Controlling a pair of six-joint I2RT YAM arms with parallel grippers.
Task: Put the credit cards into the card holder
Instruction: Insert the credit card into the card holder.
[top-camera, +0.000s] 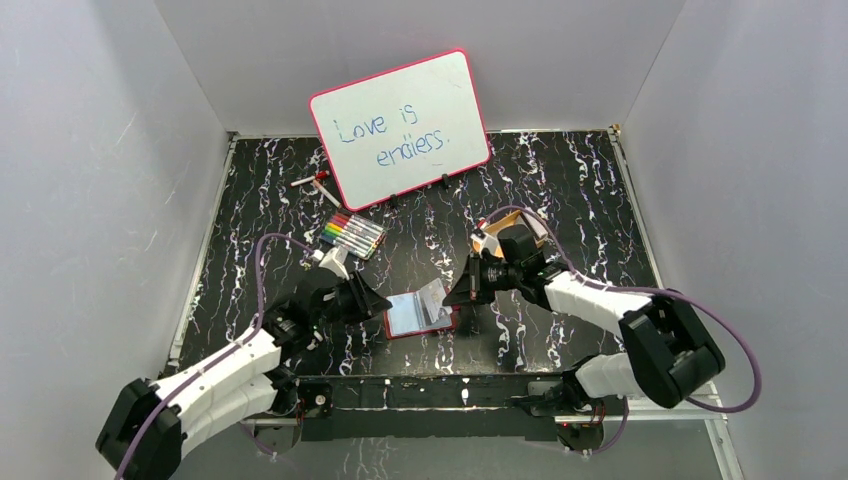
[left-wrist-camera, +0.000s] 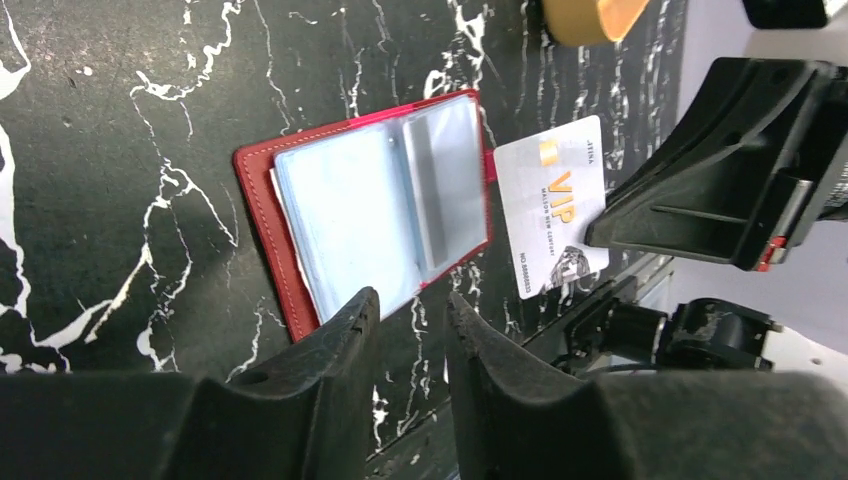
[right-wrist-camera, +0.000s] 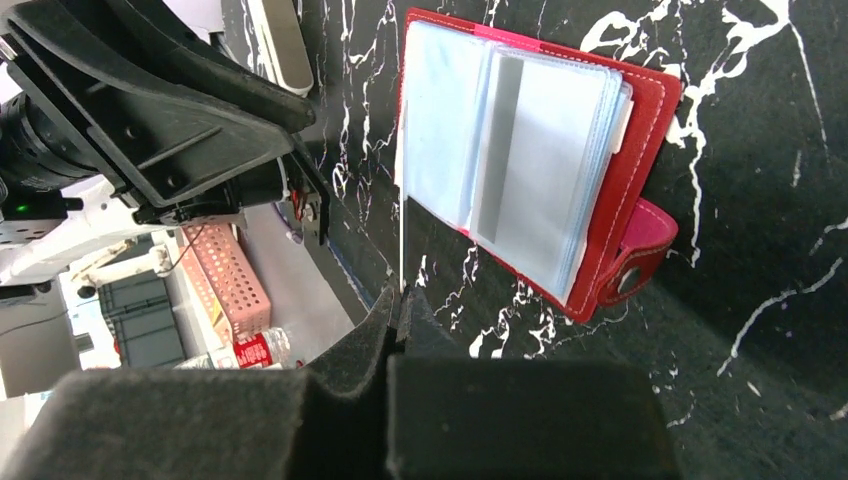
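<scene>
The dark-red card holder (top-camera: 425, 322) lies open on the black marbled table, clear sleeves up; it also shows in the left wrist view (left-wrist-camera: 262, 170) and in the right wrist view (right-wrist-camera: 650, 130). My right gripper (top-camera: 462, 290) (right-wrist-camera: 400, 295) is shut on a white VIP credit card (left-wrist-camera: 553, 205). It holds the card tilted just over the holder's right edge; the card (right-wrist-camera: 402, 240) is edge-on in the right wrist view. My left gripper (top-camera: 380, 300) (left-wrist-camera: 410, 310) is open and empty at the holder's left edge. No other cards are in view.
A colour marker set (top-camera: 352, 235) lies behind the left arm. A whiteboard (top-camera: 400, 125) leans on the back wall, with a red-capped pen (top-camera: 315, 180) beside it. An orange tray (top-camera: 490, 240) sits partly hidden behind my right wrist. The table's near edge is just below the holder.
</scene>
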